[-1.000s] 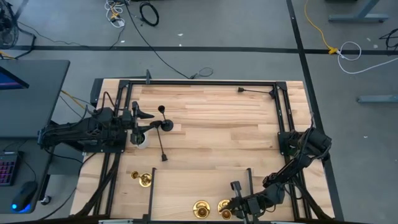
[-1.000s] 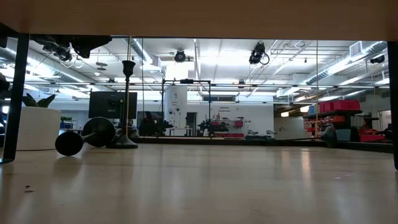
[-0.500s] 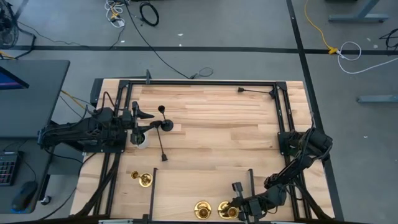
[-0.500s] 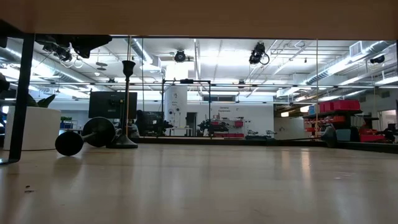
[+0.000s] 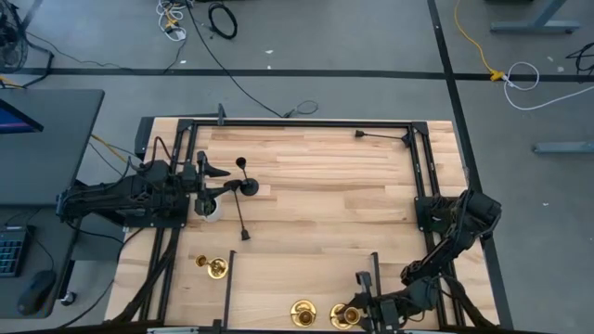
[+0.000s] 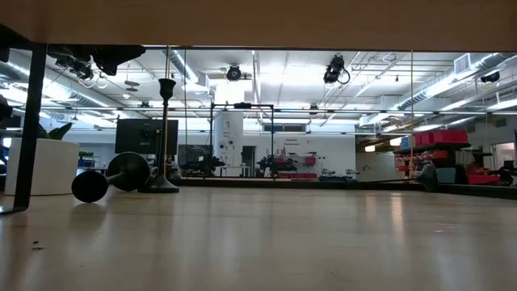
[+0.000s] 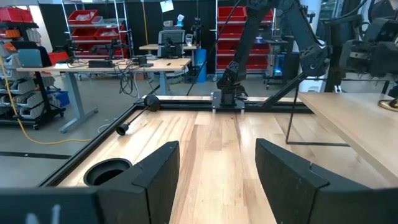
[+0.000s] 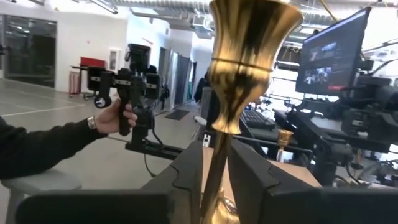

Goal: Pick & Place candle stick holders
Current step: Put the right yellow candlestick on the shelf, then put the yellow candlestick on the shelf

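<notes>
My right gripper is at the table's near edge, part open around a brass-gold candle stick holder, which stands upright between its fingers in the right wrist view. A second brass holder stands just to its left, and a third stands at the near left. One black holder stands upright beside a lying one, and both show in the low view. Another black holder lies at the table's far right. My left gripper is open and empty at the left, near the white pot. My right gripper has the brass holder's thin stem, below the flared cup, between its two parted fingers. The fingers come level from the table's right side. The holder stands upright. My own gripper hides its base, so I cannot tell whether it is lifted.
A black metal frame runs round the table, with posts near the front. A person's hand holds a device beyond the table's left side, and a monitor stands there.
My right gripper has gone a little toward the table's right and near edge, opening slightly, and the brass holder has shifted with it, away from the second brass holder.
</notes>
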Robot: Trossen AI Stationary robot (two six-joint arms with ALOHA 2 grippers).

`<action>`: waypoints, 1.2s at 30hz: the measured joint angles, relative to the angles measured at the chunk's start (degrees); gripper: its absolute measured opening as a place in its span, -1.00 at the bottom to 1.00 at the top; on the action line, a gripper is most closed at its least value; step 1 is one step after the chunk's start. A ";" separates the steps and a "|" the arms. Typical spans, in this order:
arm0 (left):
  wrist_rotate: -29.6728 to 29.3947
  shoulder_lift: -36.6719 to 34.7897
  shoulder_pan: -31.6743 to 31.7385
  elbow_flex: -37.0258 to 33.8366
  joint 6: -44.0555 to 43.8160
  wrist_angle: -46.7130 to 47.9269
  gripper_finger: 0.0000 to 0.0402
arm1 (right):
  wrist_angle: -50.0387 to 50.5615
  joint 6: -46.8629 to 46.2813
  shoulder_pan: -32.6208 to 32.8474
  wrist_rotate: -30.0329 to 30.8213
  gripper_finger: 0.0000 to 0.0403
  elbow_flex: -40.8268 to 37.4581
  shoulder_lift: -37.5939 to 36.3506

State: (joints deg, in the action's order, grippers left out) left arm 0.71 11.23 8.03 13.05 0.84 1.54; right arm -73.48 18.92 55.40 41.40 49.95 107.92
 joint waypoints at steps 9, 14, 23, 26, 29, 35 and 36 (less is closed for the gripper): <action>0.00 0.01 0.00 0.01 -0.02 0.02 0.05 | -0.11 -0.42 -0.04 0.19 -0.40 0.00 0.00; -0.02 0.00 -0.01 0.01 -0.04 0.00 0.05 | -0.43 -0.41 -0.04 1.55 -0.31 0.00 0.00; -0.02 0.01 -0.01 0.01 -0.04 0.00 0.05 | -3.23 0.27 -0.04 2.28 -0.12 0.06 -0.01; -0.01 0.00 0.01 0.00 -0.06 0.00 0.05 | -3.17 1.43 0.27 2.97 -0.05 0.09 -0.01; -0.01 0.02 -0.01 0.00 -0.07 0.00 0.05 | -3.27 1.97 0.87 3.20 0.01 0.09 0.00; -0.01 0.00 0.01 0.00 -0.07 0.02 0.05 | -3.93 4.76 2.94 11.18 0.11 0.09 -0.51; -0.02 0.00 0.00 0.01 -0.07 0.02 0.05 | -3.94 4.87 3.47 12.87 0.12 0.09 -0.91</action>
State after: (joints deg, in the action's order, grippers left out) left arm 0.69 11.22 8.02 13.06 0.78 1.56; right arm -77.42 23.78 58.87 54.26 50.04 107.01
